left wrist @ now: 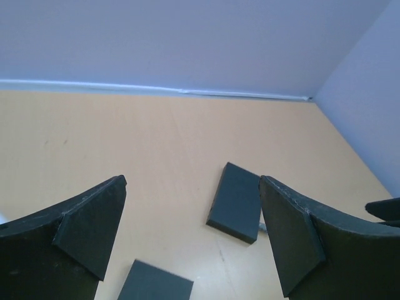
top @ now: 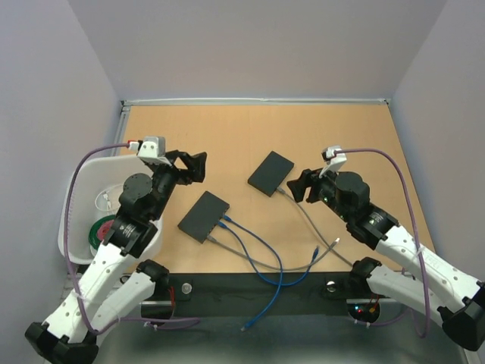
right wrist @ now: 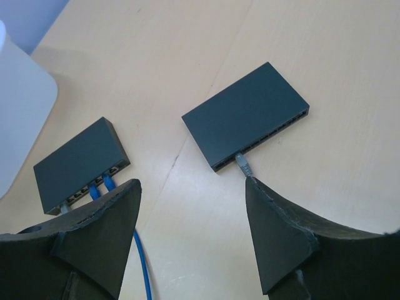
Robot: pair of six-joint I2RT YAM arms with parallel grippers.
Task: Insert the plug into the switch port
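Note:
Two dark switches lie on the wooden table. A grey plug (right wrist: 243, 164) sits in a front port of the far switch (top: 270, 173) (right wrist: 247, 115), and its grey cable runs back under my right finger. My right gripper (top: 301, 186) (right wrist: 192, 187) is open just behind that plug, with nothing between its fingers. The near switch (top: 203, 216) (right wrist: 78, 164) has two blue plugs (right wrist: 100, 185) and a grey one in its ports. My left gripper (top: 198, 165) (left wrist: 192, 181) hangs open above the table, left of the far switch (left wrist: 236, 201), holding nothing.
A white bin (top: 83, 197) with rolls of tape stands at the left edge. Blue and grey cables loop toward the near edge, with loose plug ends (top: 336, 243) (top: 314, 250) lying on the wood. Walls close in the table on three sides.

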